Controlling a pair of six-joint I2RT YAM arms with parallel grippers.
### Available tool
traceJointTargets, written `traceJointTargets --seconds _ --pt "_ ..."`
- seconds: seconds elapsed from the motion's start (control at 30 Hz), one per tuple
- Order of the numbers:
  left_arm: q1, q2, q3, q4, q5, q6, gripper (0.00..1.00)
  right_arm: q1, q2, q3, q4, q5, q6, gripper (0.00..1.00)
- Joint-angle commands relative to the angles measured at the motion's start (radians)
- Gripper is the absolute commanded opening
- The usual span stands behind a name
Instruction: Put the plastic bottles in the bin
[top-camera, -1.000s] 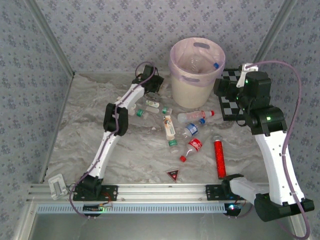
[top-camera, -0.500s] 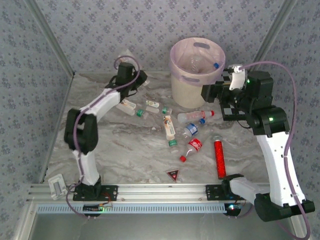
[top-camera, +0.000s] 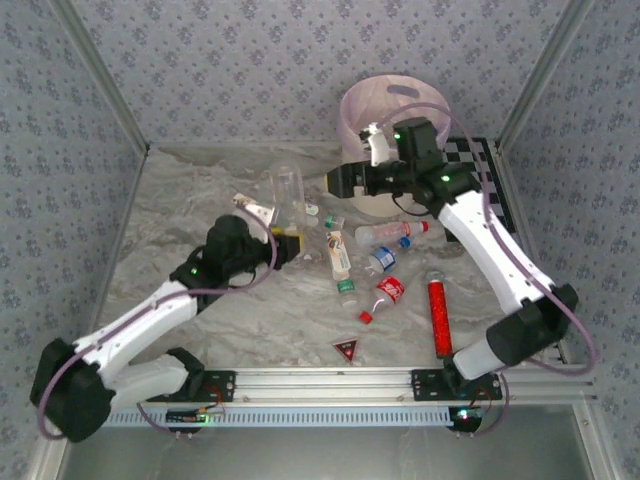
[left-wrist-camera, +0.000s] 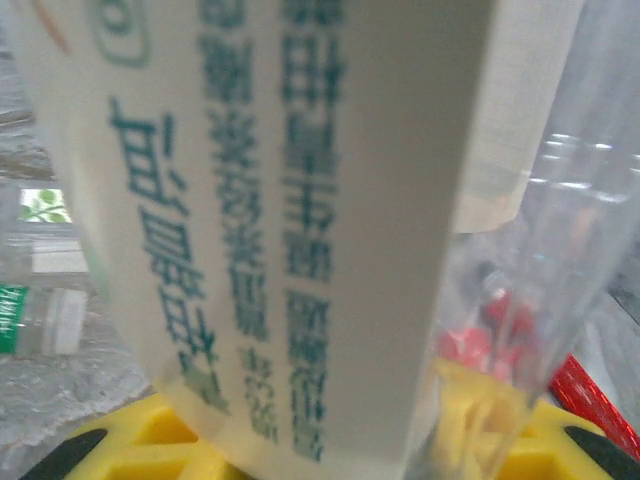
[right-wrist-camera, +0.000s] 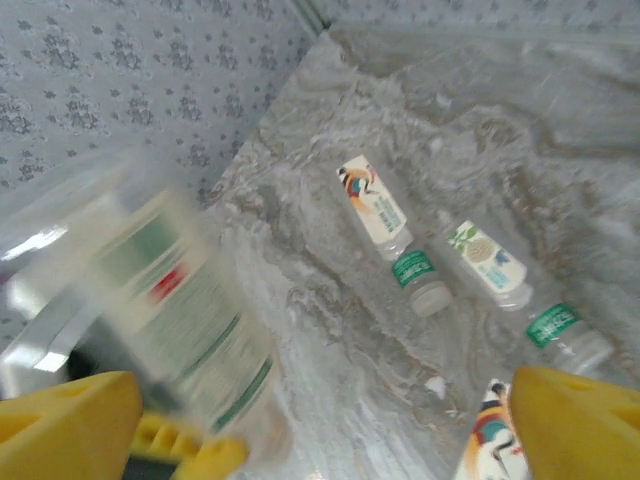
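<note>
My left gripper (top-camera: 289, 238) is shut on a clear plastic bottle (top-camera: 287, 192) with a white, teal-printed label (left-wrist-camera: 300, 200), and holds it upright above the table's middle. Its yellow fingers (left-wrist-camera: 110, 445) show under the bottle. My right gripper (top-camera: 336, 182) stands open just right of that bottle, in front of the bin (top-camera: 360, 105); nothing lies between its yellow fingers (right-wrist-camera: 585, 425). The right wrist view shows the held bottle (right-wrist-camera: 175, 300) blurred at left. Several more bottles lie on the marble, among them one with an orange label (top-camera: 338, 252) and a red-capped one (top-camera: 388, 233).
A red glittery tube (top-camera: 438, 318) and a small red triangle (top-camera: 345, 349) lie near the front right. A checkerboard (top-camera: 500, 175) sits right of the bin. Two green-banded bottles (right-wrist-camera: 385, 225) lie on the table below the right gripper. Wallpapered walls close the back and sides.
The left arm swung from the back left toward the middle with the bottle in its grip. The right gripper moved left from the checkerboard to the front of the bin.
</note>
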Motion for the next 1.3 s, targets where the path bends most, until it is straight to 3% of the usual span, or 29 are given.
traceJointTargets --seconds 0.0,0.13,0.4,0.5,0.67,0.93,1.07,1.27 --pt "0.001 -0.051 -0.046 0.048 -0.012 0.049 0.0 0.046 0.038 0.061 0.041 -0.057 0.018 1.0" --pt "-0.002 -0.056 -0.047 0.061 0.035 0.055 0.0 0.087 0.067 0.092 -0.003 -0.061 -0.03 1.0" --pt "-0.002 0.052 0.007 0.08 0.18 0.05 0.0 0.089 -0.025 -0.01 0.085 -0.197 -0.115 1.0" --pt "-0.002 0.095 0.049 0.048 0.215 0.055 0.0 0.087 -0.02 0.027 0.0 -0.175 -0.178 1.0" --pt "-0.02 0.124 0.077 0.054 0.202 0.078 0.0 0.086 0.005 0.085 -0.052 -0.036 -0.172 1.0" --pt "-0.056 0.169 0.095 0.108 0.288 0.113 0.0 0.086 0.072 0.151 -0.121 -0.093 -0.206 1.0" --pt "-0.059 0.181 0.102 0.104 0.282 0.125 0.0 0.066 0.07 0.153 -0.139 -0.147 -0.22 0.84" --pt "-0.059 0.201 0.131 0.08 0.277 0.125 0.0 0.048 0.055 0.142 -0.152 -0.157 -0.224 0.68"
